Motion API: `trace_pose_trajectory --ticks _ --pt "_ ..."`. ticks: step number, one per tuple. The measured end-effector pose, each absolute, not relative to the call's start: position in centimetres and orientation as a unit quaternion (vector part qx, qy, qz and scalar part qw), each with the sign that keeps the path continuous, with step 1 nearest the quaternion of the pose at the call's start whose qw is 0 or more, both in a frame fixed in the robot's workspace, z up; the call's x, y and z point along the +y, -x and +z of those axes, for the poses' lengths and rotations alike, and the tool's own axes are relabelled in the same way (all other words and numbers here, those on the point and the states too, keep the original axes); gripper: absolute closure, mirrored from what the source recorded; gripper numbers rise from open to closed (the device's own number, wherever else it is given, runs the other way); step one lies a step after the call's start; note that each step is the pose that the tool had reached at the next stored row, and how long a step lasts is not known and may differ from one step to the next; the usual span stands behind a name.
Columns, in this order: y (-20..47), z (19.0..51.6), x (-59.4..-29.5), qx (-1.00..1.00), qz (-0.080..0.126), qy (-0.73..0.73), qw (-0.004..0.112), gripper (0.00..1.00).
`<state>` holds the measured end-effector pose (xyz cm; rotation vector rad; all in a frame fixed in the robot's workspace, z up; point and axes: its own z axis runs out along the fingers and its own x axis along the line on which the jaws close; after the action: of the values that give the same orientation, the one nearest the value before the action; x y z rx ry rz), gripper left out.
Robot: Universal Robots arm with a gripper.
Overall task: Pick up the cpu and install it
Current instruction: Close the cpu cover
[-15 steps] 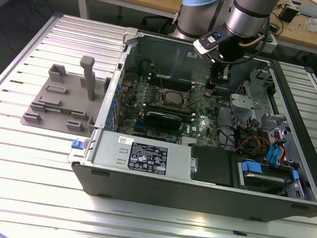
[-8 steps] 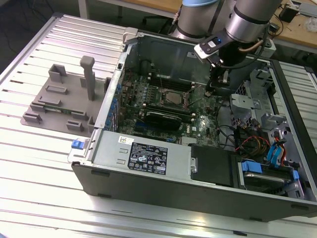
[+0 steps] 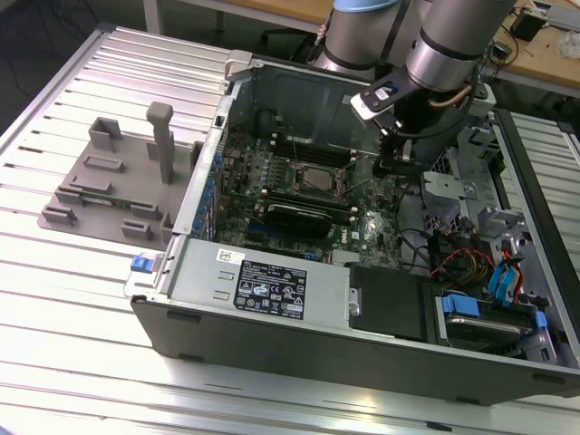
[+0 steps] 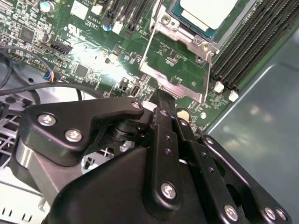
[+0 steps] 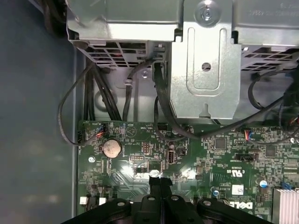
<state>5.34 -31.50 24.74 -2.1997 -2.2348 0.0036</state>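
Fingers (image 5: 154, 185) are pressed tight together with nothing between them; both wrist views show this. They hang low over the green board (image 5: 201, 154) inside the open computer case (image 3: 272, 299). I cannot tell if they touch the board.

The cpu (image 3: 318, 178) lies flat in its socket in the middle of the board, silvery side up. In the exterior view the fingers are a little way off to its right, at the end of the big grey arm (image 3: 444, 45). In the second wrist view a shiny metal frame (image 4: 184, 43) lies between the chip and the fingertips, and the tips are near the frame's close edge.

A long black card (image 3: 304, 213) stands just beside the socket. A round flat battery (image 5: 112, 148) sits on the board near the fingers.

The case rests on a silvery tabletop (image 3: 72, 344). A grey fixture (image 3: 118, 181) with a tall post (image 3: 161, 140) sits beside the case, on the exterior view's left.
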Motion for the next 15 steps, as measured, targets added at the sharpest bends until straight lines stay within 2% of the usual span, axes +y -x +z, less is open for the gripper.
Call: trace_pose_trajectory --ticks 7,15 --pt "-4.9 24.6 -31.5 -0.713 0.001 0.701 0.003 0.89" --pt "-2.0 24.7 -31.3 -0.709 -0.005 0.705 -0.003 0.89"
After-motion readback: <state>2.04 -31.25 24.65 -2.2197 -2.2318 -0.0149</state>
